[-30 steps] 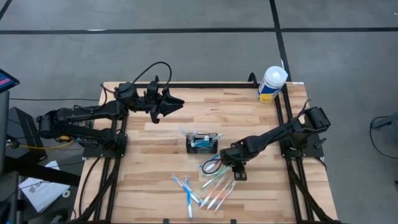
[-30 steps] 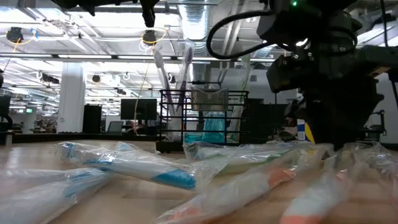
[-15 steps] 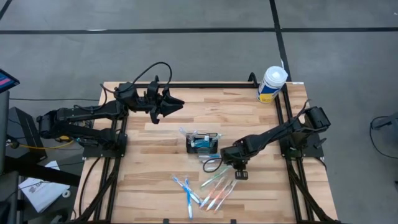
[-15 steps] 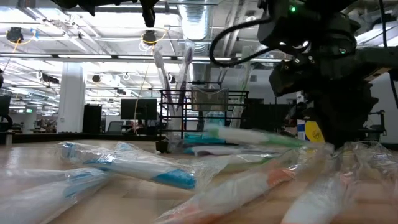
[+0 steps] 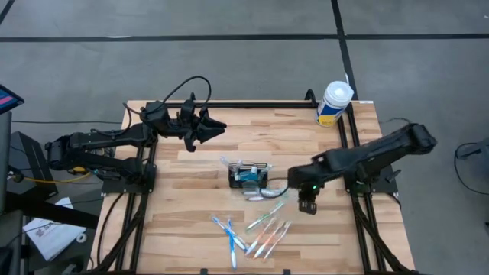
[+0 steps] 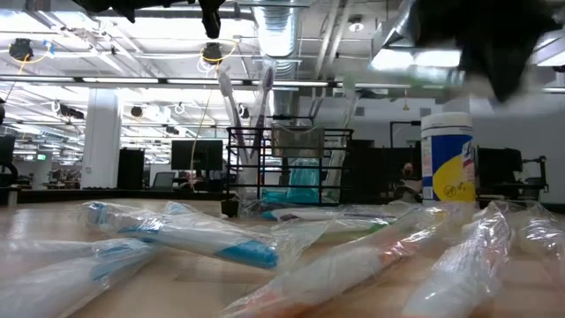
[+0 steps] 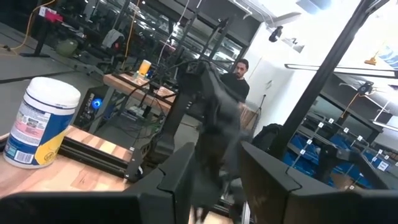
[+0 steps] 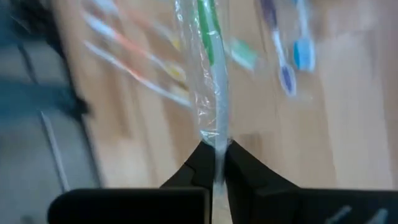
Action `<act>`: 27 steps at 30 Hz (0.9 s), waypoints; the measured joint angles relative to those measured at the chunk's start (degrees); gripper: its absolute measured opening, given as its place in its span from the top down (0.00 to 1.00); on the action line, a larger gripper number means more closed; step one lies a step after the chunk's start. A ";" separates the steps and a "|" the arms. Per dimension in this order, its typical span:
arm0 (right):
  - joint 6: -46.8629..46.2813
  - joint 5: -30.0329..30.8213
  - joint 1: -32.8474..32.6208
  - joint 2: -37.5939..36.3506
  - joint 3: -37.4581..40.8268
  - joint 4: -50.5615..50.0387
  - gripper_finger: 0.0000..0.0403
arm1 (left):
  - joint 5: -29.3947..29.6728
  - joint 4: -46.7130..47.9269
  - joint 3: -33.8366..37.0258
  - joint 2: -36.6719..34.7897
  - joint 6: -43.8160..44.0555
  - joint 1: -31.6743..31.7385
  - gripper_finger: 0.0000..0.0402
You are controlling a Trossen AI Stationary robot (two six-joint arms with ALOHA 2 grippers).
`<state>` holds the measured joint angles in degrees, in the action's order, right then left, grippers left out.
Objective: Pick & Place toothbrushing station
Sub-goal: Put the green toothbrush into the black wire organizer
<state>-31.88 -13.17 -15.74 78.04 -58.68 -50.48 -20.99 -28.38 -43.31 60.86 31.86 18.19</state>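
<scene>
The black wire-mesh caddy (image 5: 248, 175) stands mid-table with three toothbrushes (image 6: 265, 93) upright in it; it also shows in the low view (image 6: 291, 163). My right gripper (image 5: 293, 187) is just right of the caddy, above the table, shut on a green toothbrush in a clear wrapper (image 8: 211, 74). The toothbrush reaches from the gripper toward the caddy's near side (image 5: 263, 192). Several more wrapped toothbrushes (image 5: 260, 233) lie flat on the table near the front. My left gripper (image 5: 216, 126) hovers open and empty at the far left. My right gripper pinches one end of the wrapped green toothbrush (image 8: 216, 146) between its two fingers (image 8: 239, 168). The toothbrush runs roughly level from the fingertips, across the line of the fingers. It appears lifted off the table, above the other toothbrushes.
A white cylindrical tub with a yellow and blue label (image 5: 334, 104) stands at the table's far right corner; it also shows in the low view (image 6: 447, 159). Blue (image 5: 229, 231), green and orange (image 5: 271, 241) wrapped toothbrushes lie near the front edge. A person (image 7: 236, 70) is in the room behind.
My right gripper has risen from the toothbrush pile, having shut on the green wrapped toothbrush. The toothbrush has been lifted off the table, out of the pile. The other toothbrushes have stayed where they lay.
</scene>
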 joint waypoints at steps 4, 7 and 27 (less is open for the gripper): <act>-7.95 7.28 -0.04 -5.85 -4.07 4.53 0.98 | 0.10 0.00 0.01 0.00 -1.24 1.11 0.71; -10.07 14.35 0.85 -8.23 -6.87 7.88 0.98 | 0.20 -0.02 0.00 0.00 -1.88 2.39 0.71; -12.16 22.28 4.92 -3.45 -9.00 10.17 0.98 | 0.06 0.03 -0.02 0.85 -0.07 4.40 0.71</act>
<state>-44.04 9.11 -10.82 74.59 -67.68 -40.31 -20.93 -28.35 -43.33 61.71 31.79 22.59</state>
